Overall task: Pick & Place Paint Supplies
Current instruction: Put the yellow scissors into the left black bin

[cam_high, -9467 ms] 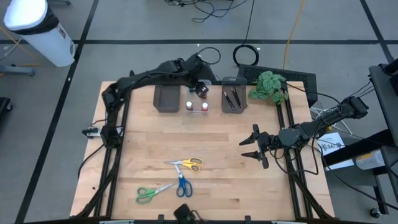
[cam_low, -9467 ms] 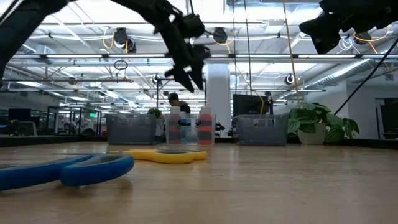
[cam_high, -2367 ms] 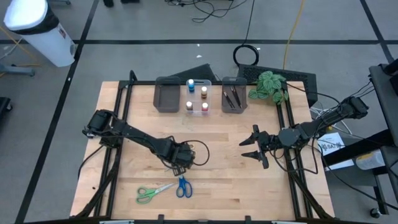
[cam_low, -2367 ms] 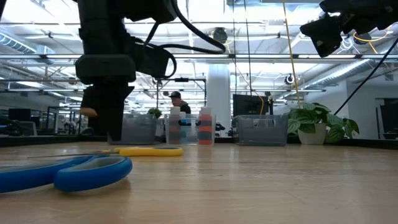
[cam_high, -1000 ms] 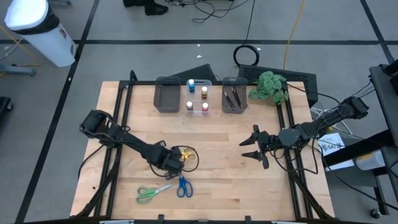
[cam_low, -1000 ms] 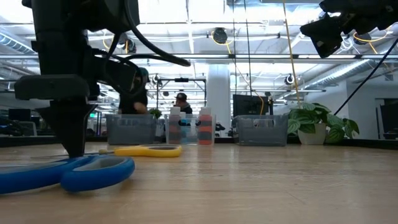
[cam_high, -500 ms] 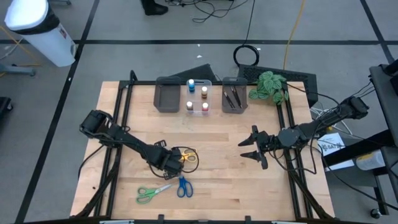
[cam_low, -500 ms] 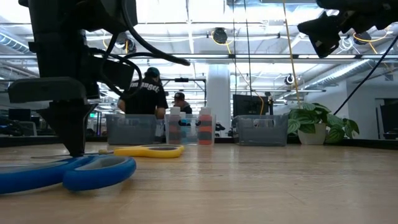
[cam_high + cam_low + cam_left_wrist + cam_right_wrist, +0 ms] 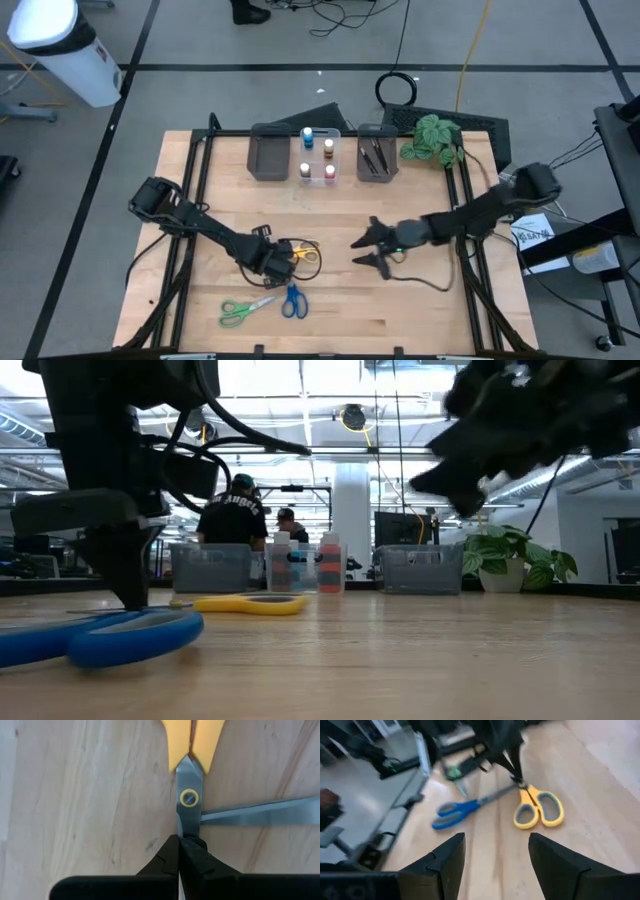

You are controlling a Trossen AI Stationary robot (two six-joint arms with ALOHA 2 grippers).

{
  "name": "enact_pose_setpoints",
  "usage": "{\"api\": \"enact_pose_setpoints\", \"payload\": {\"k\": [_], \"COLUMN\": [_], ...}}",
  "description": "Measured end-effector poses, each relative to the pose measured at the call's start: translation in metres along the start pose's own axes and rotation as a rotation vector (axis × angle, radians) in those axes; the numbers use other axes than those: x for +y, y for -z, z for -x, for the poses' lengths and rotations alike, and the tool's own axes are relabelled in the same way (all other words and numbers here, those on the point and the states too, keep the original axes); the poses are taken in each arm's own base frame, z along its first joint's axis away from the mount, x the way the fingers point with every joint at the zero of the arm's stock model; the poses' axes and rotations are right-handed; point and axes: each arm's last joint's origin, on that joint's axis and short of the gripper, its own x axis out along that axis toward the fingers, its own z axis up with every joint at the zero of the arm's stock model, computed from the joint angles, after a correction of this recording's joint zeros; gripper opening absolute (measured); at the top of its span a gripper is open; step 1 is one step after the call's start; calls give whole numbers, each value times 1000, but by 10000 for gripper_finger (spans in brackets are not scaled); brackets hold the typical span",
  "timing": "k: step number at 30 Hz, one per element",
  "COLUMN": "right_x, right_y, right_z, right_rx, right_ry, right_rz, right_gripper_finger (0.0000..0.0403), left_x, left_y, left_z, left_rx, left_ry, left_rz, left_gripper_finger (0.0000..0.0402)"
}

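Jaws: we see left gripper [image 9: 179, 851] clenched on yellow scissors [image 9: 300, 252] blades | right gripper [image 9: 368, 249] released, hovering near | blue scissors [image 9: 291, 300] blade crossing beside.

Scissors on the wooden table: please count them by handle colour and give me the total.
Yellow-handled scissors: 1, blades pinched by the shut left gripper
Blue-handled scissors: 1
Green-handled scissors: 1
Total: 3
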Motion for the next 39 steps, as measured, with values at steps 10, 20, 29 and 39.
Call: {"api": "enact_pose_setpoints", "payload": {"k": [10,20,29,39], "right_x": [-33,-85,-83,-57], "right_y": [16,16,10,19], "right_z": [-77,-89,-92,-96], "right_rx": [145,227,172,211], "right_ry": [137,324,240,106], "right_rz": [46,-373,-352,-13], "right_gripper_finger": [213,205,201,200], "left_x": [-4,-1,-1,3], "left_y": [-12,-4,-4,-9], "left_z": [-2,-13,-15,-16], "left_rx": [-143,-205,-222,-218], "left_ry": [-12,-5,-2,26], "left_rz": [-36,-20,-38,-18], "left_gripper_finger": [1,1,1,1]}}
